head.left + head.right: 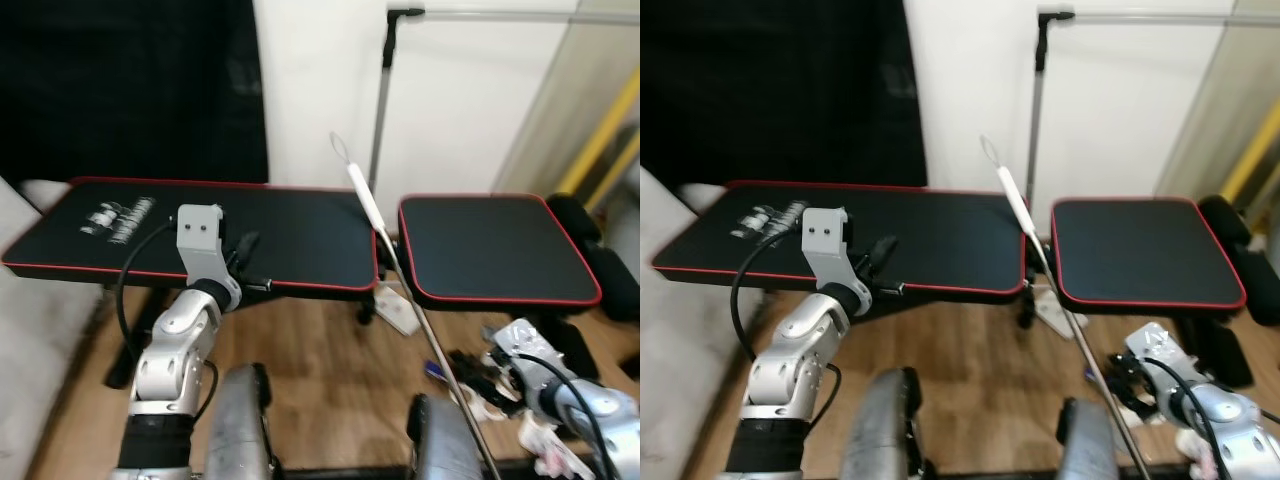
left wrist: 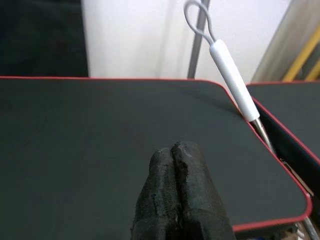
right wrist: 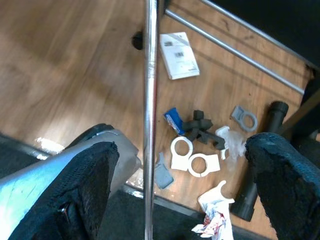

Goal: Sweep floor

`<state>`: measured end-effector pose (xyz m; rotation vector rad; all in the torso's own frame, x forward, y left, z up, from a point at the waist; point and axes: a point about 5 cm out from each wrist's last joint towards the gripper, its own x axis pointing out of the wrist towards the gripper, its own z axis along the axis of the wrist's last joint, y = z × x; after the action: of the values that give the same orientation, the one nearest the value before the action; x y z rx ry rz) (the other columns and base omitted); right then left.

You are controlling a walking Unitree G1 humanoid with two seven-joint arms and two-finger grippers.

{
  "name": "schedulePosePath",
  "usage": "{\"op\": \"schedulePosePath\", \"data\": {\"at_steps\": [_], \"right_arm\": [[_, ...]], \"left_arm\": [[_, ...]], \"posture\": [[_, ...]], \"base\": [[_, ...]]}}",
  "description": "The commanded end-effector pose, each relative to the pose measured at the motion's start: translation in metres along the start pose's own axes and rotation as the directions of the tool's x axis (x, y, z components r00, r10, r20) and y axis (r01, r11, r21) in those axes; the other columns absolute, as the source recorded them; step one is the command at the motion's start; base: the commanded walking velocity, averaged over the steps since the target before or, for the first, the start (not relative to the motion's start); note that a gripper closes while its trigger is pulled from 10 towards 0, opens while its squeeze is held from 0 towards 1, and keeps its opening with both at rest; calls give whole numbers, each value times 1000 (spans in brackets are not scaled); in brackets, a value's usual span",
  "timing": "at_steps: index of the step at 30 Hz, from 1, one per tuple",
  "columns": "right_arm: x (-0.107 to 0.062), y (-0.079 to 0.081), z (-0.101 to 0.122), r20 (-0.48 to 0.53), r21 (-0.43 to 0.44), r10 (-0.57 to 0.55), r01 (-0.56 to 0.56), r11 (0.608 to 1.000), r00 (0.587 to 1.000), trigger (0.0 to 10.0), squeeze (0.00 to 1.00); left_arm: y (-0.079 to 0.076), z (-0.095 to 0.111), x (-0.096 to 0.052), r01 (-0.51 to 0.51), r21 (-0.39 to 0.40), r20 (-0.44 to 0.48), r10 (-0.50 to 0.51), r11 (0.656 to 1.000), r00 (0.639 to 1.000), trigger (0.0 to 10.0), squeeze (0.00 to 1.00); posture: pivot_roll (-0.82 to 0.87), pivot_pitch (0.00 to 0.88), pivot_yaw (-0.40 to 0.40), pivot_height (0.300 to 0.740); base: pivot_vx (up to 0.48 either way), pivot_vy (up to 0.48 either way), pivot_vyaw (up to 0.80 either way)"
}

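Observation:
A silver broom pole (image 1: 430,335) with a white grip (image 2: 232,75) and a wire loop on top leans up across the gap between two bench pads. My right gripper (image 3: 182,150) is open low on the right, and the pole (image 3: 149,100) runs between its wide-spread fingers (image 3: 85,185), nearer one of them, without visible contact. Beyond it the wooden floor (image 3: 65,65) holds litter: white plastic rings (image 3: 192,157), a blue scrap (image 3: 173,119), dark pieces (image 3: 200,127) and crumpled paper (image 3: 212,215). My left gripper (image 1: 248,243) is shut and empty, raised over the long bench pad (image 2: 100,140).
A black weight bench with red trim spans the view, a long pad (image 1: 290,230) and a shorter seat pad (image 1: 490,245), on metal legs. A white leaflet (image 3: 176,54) lies on the floor under it. A metal stand (image 1: 380,100) and yellow poles (image 1: 600,140) are by the wall. A grey couch edge (image 1: 30,330) is at left.

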<state>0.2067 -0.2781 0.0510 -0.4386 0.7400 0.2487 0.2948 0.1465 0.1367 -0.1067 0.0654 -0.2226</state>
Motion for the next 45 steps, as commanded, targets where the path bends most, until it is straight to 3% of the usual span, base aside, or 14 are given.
{"op": "schedulePosePath", "data": {"at_steps": [1,4,16,22,28,32,36,41,45], "right_arm": [[2,-2,3,24,12,-17,17,1000,1000,10000,0],[13,-1,11,78,74,-36,30,997,996,10000,0],[31,5,26,174,146,3,-29,989,985,10000,0],[39,14,27,201,55,65,-78,995,977,10000,0],[42,15,25,213,17,58,-63,998,975,10000,0],[49,16,27,265,-12,37,-36,999,963,10000,0],[51,19,29,288,-40,57,-47,998,956,10000,0],[62,25,36,274,-187,84,-32,982,958,10000,0],[67,24,36,263,-209,64,-8,978,963,10000,0]], "left_arm": [[-1,-1,0,9,-3,-13,-9,1000,1000,10000,0],[-1,0,-1,24,6,-10,-24,1000,1000,10000,0],[-3,5,-3,53,28,1,-53,998,999,10000,0],[6,27,-1,61,45,58,-64,997,996,10000,0],[14,42,1,52,54,92,-57,997,994,10000,0],[25,64,2,54,85,133,-65,995,989,10000,0],[29,67,1,52,97,134,-65,994,989,10000,0],[42,72,-2,25,140,122,-43,990,992,10000,0],[46,74,-4,15,143,117,-32,990,993,10000,0]], "posture": [[22,0,-26,500],[28,0,-25,490],[43,0,-21,475],[64,7,-14,475],[72,11,-6,475],[91,22,11,475],[96,26,16,475],[121,52,21,475],[134,73,19,475]], "base": [[0,0,0],[0,0,0],[0,0,0],[0,0,0],[0,0,0],[0,0,0],[0,0,0],[0,0,0],[0,0,0]]}}
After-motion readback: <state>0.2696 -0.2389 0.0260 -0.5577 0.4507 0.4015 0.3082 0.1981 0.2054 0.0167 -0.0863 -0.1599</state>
